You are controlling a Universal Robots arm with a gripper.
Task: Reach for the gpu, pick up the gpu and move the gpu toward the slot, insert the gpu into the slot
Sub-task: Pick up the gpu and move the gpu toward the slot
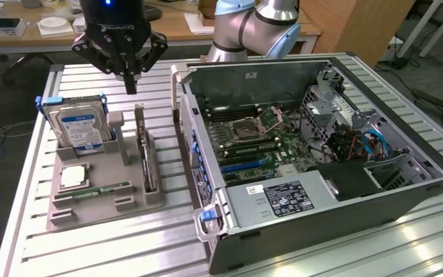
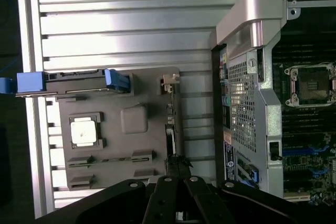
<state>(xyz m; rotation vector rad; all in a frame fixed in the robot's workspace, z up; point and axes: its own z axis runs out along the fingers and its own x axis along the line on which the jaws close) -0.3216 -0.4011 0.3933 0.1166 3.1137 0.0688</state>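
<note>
The gpu (image 1: pixel 147 163) stands on edge in a grey holder (image 1: pixel 106 173), a thin dark card with its silver bracket end (image 1: pixel 139 115) toward the back. From the wrist it shows edge-on as a slim dark line (image 2: pixel 171 129). My gripper (image 1: pixel 131 85) hangs in the air just above that bracket end, apart from the card, its fingers drawn together to a point with nothing between them. In the wrist view the black fingers (image 2: pixel 176 203) converge over the card's near end. The slot (image 1: pixel 241 164) is a long blue strip on the green motherboard inside the open computer case.
The holder also carries an upright silver drive (image 1: pixel 81 130) with a blue-white label, a square processor (image 1: pixel 75 176) and a green memory stick (image 1: pixel 102 189). The case wall (image 1: pixel 191 133) rises close beside the holder. The processor socket (image 1: pixel 252 124) lies behind the slots.
</note>
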